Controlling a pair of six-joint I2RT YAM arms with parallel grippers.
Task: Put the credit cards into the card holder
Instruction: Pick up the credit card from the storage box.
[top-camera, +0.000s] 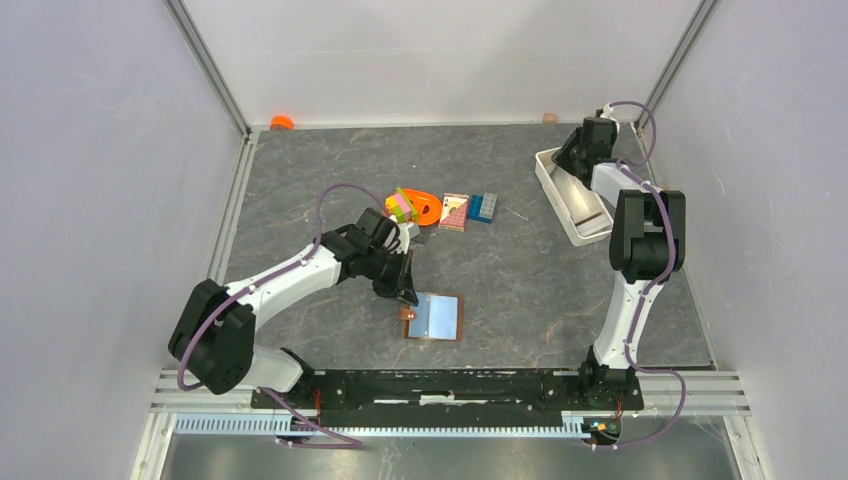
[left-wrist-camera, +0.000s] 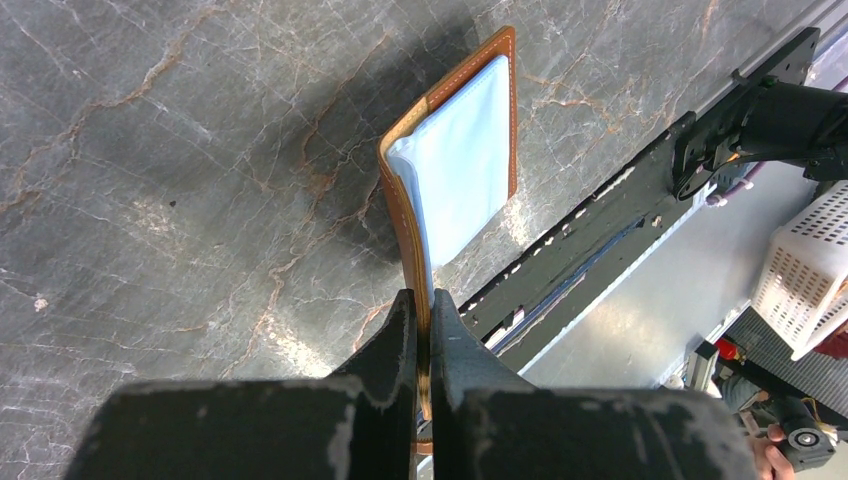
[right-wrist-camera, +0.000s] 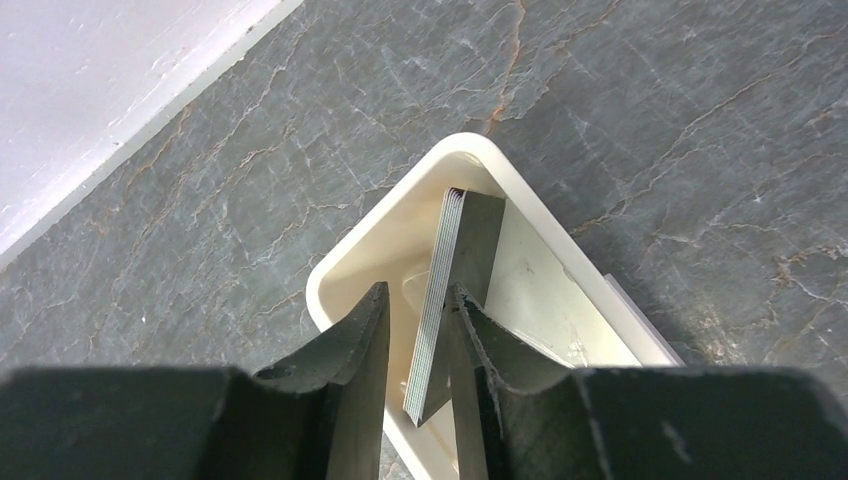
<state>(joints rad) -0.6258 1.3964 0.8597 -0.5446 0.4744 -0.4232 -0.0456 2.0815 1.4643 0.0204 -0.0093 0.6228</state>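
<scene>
The open wallet (left-wrist-camera: 470, 70), blue inside, is just ahead of the left gripper (left-wrist-camera: 422, 320). That gripper's jaws are pressed together on the wallet's near edge, pinching the leather.

The grey cards (right-wrist-camera: 470, 240), a thin stack by the look of the layered edge, stand on edge between the jaws of the right gripper (right-wrist-camera: 418, 292). They reach past the fingertips into the tray (right-wrist-camera: 385, 245) below. Those jaws are partly spread. One sits against the stack or very close to it, and a gap shows at the other, so I judge the stack is not yet clamped.

The task looks only just begun. No card is at the wallet yet. The grey ones are well apart from it and have yet to be gripped, lifted out, carried over and slid in. No tan card is visible.
</scene>
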